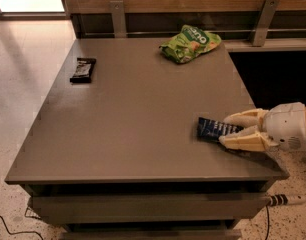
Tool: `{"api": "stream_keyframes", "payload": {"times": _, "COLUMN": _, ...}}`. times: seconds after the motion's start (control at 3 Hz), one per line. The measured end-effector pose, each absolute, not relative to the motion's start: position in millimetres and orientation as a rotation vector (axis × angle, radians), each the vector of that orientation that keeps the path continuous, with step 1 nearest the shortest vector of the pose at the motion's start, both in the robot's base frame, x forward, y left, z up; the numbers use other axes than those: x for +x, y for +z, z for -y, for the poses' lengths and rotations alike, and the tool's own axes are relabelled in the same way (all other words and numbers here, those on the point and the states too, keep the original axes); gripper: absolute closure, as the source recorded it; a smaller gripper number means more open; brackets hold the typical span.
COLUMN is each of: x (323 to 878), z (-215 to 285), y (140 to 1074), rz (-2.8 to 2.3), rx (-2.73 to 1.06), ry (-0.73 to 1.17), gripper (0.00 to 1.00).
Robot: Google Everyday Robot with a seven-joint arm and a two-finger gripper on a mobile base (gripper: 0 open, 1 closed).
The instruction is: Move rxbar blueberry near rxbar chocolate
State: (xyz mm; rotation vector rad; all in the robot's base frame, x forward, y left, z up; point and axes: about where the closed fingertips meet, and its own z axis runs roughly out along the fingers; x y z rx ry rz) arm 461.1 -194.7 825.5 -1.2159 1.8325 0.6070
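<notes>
Showing white lettering on navy, rxbar blueberry [210, 129] lies clamped in the gripper [224, 130] jaws near table [133, 134] edge.

The gripper [225, 130], at the table's [138, 139] right edge, is clasping the rxbar blueberry [210, 128] and hiding its right end; its arm [293, 126] is running off the picture's right side; the rxbar chocolate's [83, 69] markings are showing too small to read
</notes>
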Motion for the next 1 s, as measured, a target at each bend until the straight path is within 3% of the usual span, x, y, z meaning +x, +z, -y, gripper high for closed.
{"api": "stream_keyframes", "payload": {"times": 0.67, "x": 504, "z": 171, "y": 909, "rz": -1.85, "rx": -1.17, "ry": 0.426, "gripper": 1.0}}
{"api": "stream_keyframes", "payload": {"times": 1.0, "x": 559, "z": 146, "y": 951, "rz": -1.855, "rx": -1.107, "ry": 0.355, "gripper": 1.0}}
